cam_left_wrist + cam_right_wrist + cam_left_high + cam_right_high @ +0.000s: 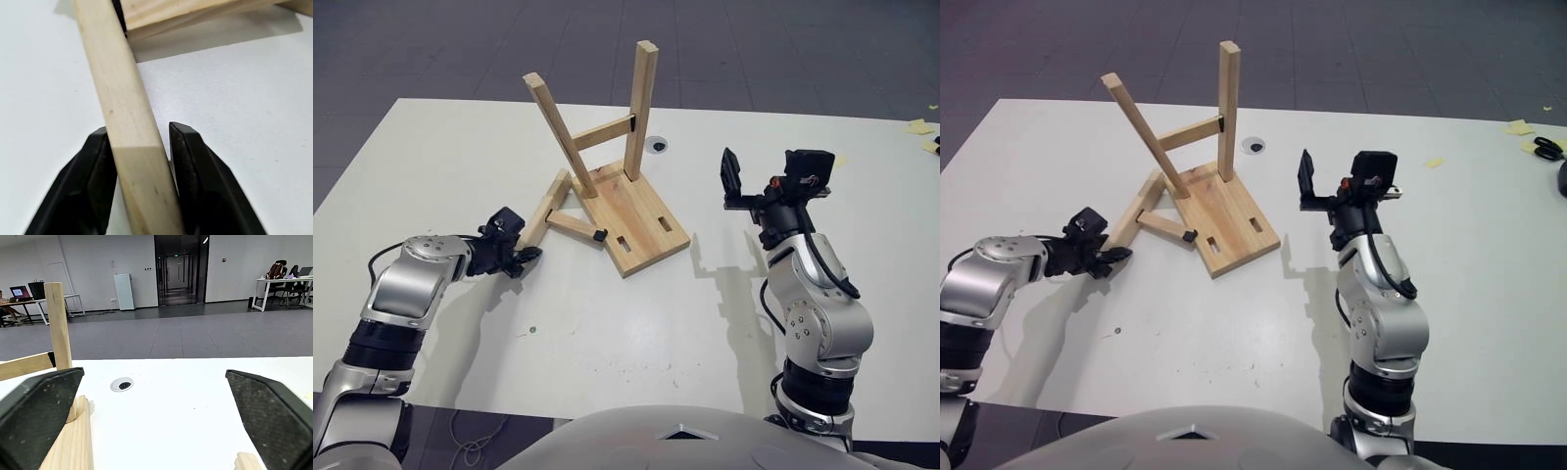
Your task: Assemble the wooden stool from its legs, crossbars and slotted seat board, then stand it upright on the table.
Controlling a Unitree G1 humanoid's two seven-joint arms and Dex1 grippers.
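A broad white table (pixel 607 323) stands on dark grey flooring. A small round grey cable grommet (pixel 657 145) is set into it beyond the stool parts, and yellow paper notes (pixel 920 126) lie at its far right edge. The right wrist view looks across the tabletop into an open office: white walls, a dark doorway, desks at either side.

The pale wooden slotted seat board (pixel 636 220) lies near the middle of the table. Two square wooden legs rise from it. The right leg (pixel 641 108) is nearly upright and the left leg (pixel 560 132) is tilted leftward, with a wooden crossbar (pixel 604 132) joining them. Two rectangular slots near the board's front edge gape open. A third wooden leg (pixel 543 211) lies on the table against the board's left side, and a short black-tipped crossbar (pixel 576 227) branches from it.

The left gripper (pixel 139 134) pinches the near end of that lying leg, one black finger on each side. The right gripper (pixel 769 181) is held above the table to the right of the board — fingers spread wide, touching nothing.
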